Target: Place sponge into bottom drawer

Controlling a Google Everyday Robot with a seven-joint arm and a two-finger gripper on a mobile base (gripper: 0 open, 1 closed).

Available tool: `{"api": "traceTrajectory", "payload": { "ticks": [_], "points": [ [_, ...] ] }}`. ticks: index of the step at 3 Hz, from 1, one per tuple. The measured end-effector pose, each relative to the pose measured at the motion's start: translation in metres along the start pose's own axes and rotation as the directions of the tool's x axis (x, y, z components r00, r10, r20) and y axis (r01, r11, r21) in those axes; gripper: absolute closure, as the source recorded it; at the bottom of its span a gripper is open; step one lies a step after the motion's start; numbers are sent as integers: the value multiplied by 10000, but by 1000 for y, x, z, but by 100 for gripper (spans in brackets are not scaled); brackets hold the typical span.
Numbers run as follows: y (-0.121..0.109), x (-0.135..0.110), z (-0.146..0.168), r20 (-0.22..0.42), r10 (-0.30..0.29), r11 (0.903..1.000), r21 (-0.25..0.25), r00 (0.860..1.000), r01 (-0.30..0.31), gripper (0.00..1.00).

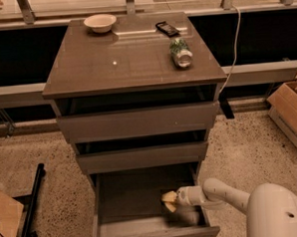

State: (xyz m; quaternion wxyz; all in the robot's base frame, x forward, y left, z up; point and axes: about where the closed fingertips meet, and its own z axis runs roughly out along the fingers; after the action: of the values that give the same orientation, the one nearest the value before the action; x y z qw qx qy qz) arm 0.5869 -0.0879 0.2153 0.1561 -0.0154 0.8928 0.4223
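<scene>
The bottom drawer (124, 226) of the grey-brown cabinet is pulled out, its bare inside showing. My gripper (172, 200) reaches in from the right, low over the drawer's right half. It is letting go of the pale yellow sponge (167, 199), which sticks out to the left of the fingers just above the drawer floor. My white arm (227, 195) crosses the drawer's right wall.
On the cabinet top (130, 61) stand a white bowl (100, 22), a green-labelled can (180, 52) on its side and a small dark object (166, 28). A cardboard box (290, 110) sits on the floor at right, a black bar (32, 206) at left. The two upper drawers stand slightly open.
</scene>
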Motion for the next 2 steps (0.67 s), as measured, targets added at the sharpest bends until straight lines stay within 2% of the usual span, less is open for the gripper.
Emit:
{"api": "traceTrajectory", "payload": {
  "ticks": [1, 2],
  "points": [
    [-19, -3, 4, -70, 46, 9994, 335, 10000, -44, 36],
    [-18, -2, 6, -93, 45, 9995, 308, 9999, -42, 13]
  ]
}}
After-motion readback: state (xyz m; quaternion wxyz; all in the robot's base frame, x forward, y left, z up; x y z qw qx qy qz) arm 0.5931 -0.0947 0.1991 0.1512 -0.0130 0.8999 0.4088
